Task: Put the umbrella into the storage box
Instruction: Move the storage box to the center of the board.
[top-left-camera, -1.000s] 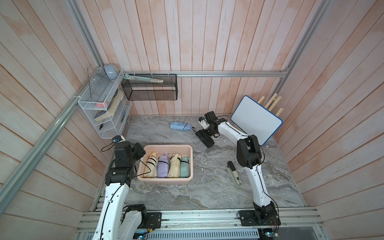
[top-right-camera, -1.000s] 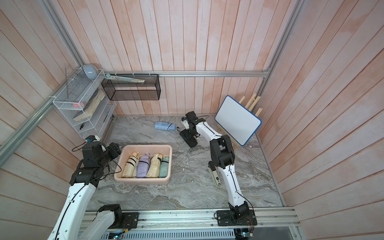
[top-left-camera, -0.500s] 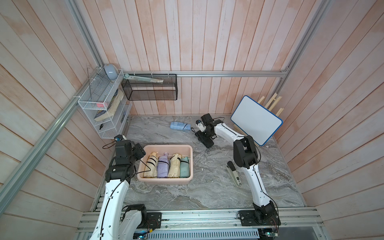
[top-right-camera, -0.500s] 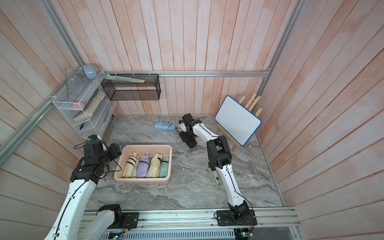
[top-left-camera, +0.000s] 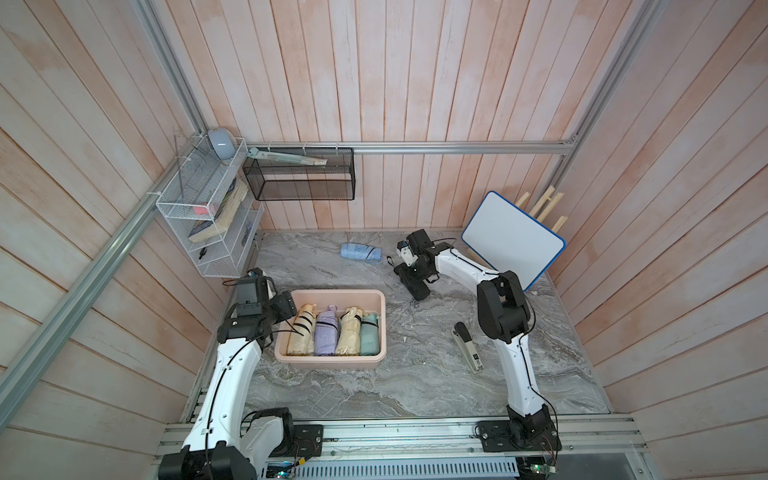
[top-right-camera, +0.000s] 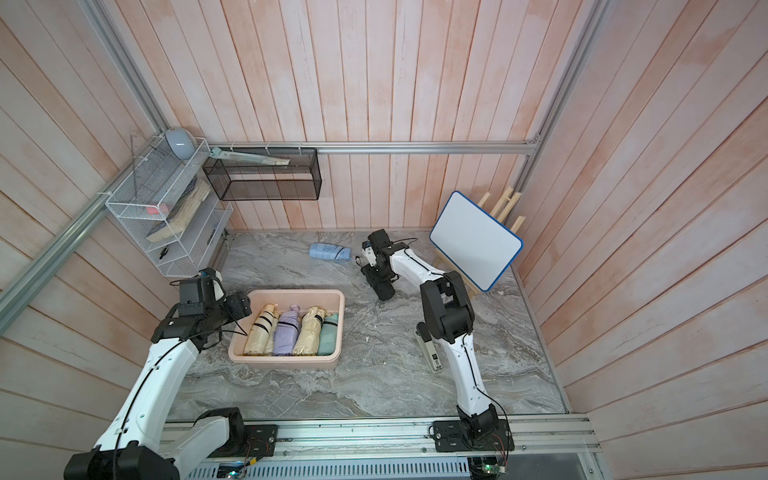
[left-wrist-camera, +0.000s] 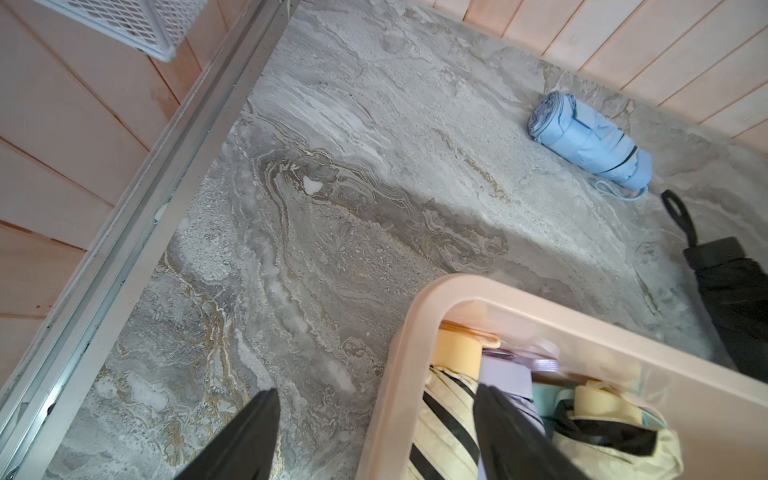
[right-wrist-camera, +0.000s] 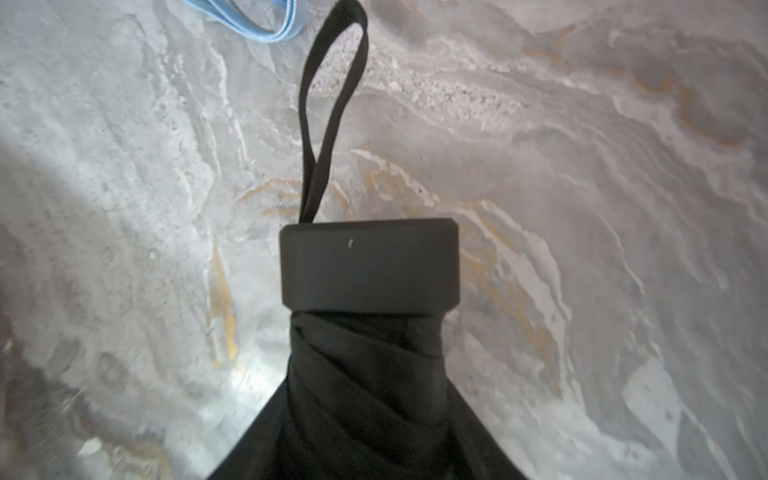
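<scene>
Umbrella (top-left-camera: 419, 291): black, folded, lying on marble table (top-left-camera: 415, 374) beyond storage box (top-left-camera: 332, 294), outside it | right gripper (right-wrist-camera: 365, 432): clamped on umbrella near its handle | left gripper (left-wrist-camera: 374, 436): fingers (left-wrist-camera: 249, 436) apart, either side of box's corner rim

Storage box (top-left-camera: 336, 293): four umbrellas (top-left-camera: 326, 336) filled it.
Tabletop (top-left-camera: 374, 386): bare at box's 6 o'clock.
Black umbrella (top-left-camera: 419, 289): at 1 o'clock.

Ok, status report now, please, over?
Right gripper shut on black umbrella, on table. Left gripper open, at box rim. Four umbrellas lie in box.
</scene>
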